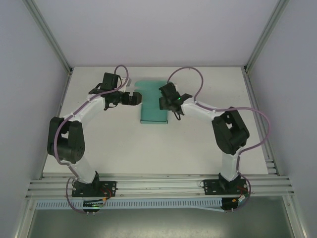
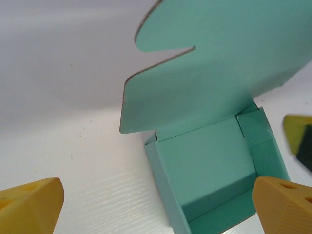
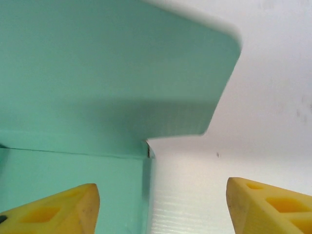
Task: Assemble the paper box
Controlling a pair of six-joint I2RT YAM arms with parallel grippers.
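While the paper box (image 1: 152,111) sits part-folded with its lid flap raised at the far centre of the tabletop (image 1: 148,148), the left pincer (image 2: 158,195) and the right pincer (image 3: 162,192) flank it, both released and grasping nothing.

Bright, even white light, soft shadow inside the paper box (image 2: 209,165), wrist views slightly blurred at edges.

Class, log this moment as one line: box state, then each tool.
paper box: tray formed, lid open | left tool: open, at box edge | right tool: open, astride box wall
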